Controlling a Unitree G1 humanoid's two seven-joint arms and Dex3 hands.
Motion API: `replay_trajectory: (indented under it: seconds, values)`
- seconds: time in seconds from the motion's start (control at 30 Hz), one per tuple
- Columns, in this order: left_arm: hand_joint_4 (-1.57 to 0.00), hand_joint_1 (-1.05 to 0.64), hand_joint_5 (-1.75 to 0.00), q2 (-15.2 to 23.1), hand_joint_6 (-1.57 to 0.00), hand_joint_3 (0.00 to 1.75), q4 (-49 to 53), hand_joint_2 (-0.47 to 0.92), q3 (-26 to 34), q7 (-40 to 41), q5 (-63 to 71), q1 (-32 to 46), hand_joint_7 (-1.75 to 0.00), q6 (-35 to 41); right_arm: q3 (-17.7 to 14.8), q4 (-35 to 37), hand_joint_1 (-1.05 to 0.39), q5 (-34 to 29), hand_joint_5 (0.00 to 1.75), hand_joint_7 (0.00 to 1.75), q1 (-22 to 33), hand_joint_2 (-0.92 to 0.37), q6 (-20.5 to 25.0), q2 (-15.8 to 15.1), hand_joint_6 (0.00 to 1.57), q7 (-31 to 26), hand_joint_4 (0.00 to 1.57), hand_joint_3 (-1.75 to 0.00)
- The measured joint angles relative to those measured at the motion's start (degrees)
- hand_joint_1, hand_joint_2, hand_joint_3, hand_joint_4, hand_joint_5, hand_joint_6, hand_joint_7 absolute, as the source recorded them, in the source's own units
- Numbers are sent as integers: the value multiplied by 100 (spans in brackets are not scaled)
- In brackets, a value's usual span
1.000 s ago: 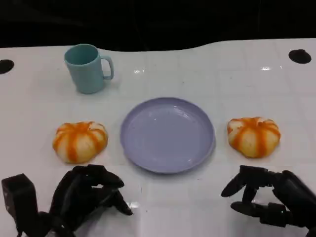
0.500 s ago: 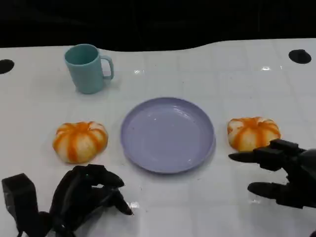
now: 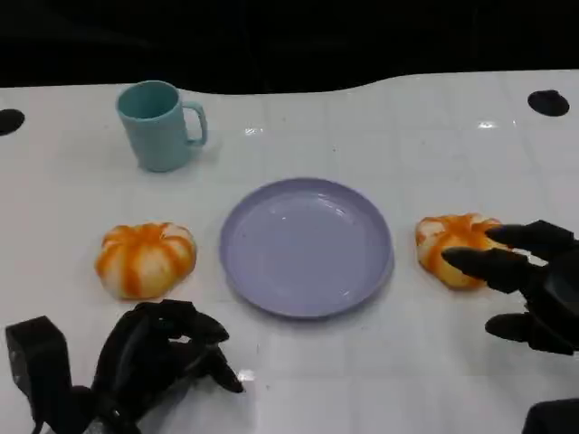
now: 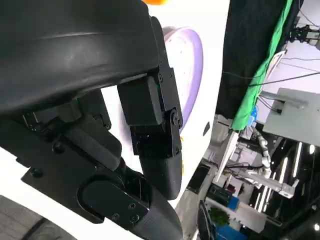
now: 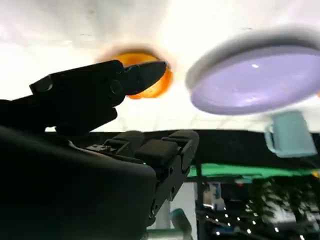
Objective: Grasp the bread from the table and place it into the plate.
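Note:
Two orange-striped bread rolls lie on the white table, one (image 3: 145, 259) left of the lilac plate (image 3: 306, 246) and one (image 3: 450, 244) right of it. My right hand (image 3: 529, 287) hovers over the right roll's near side with its fingers spread, holding nothing; the roll's right part is hidden behind them. In the right wrist view the same roll (image 5: 152, 82) sits just past my fingertips (image 5: 150, 72), beside the plate (image 5: 260, 80). My left hand (image 3: 154, 357) hovers above the table below the left roll, fingers curled in with nothing in them. The plate rim (image 4: 192, 75) shows in the left wrist view.
A teal mug (image 3: 160, 125) stands at the back left, also seen in the right wrist view (image 5: 290, 132). Two dark round holes sit in the table, at the far left edge (image 3: 9, 119) and the back right (image 3: 548, 102).
My right hand has risen and moved forward from the table's front edge to over the right roll, its fingers spreading. The left hand and everything on the table stayed put.

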Motion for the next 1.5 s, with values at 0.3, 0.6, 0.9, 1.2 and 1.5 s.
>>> replay_trajectory:
  seconds: [0.3, 0.6, 0.9, 1.2, 1.5]
  values:
    - [-157, -105, -60, -5, -157, 0, 44, 70, 0, 2, 7, -22, -23, -34, 518, 516, -46, -416, 22, 0, -736, -84, 614, -42, 29, -220, 8, 0]
    - [-157, -105, -59, -9, -157, 0, 71, 70, 2, 1, 6, -46, -23, -39, 1171, 1533, -47, -599, 24, 1, -1503, -83, 955, -31, 29, -399, 11, 0]
    - [-157, -105, -60, -13, -157, 0, 54, 69, 8, 2, -4, -37, -23, -13, 1884, 2824, -48, -754, 23, 0, -2317, -81, 1211, 206, 30, -697, 17, 0]
    - [-157, -105, -60, -23, -157, 0, 51, 69, 10, 2, -3, -37, -23, -14, 2450, 4209, -49, -730, 15, 0, -3079, -81, 1449, 656, 27, -798, 19, 0]
    - [-157, -105, -60, -33, -157, 0, 27, 69, 11, 2, -3, -32, -23, -20, 2870, 5419, -40, -704, 12, 3, -3669, -82, 1605, 1092, 35, -1246, 36, -1]
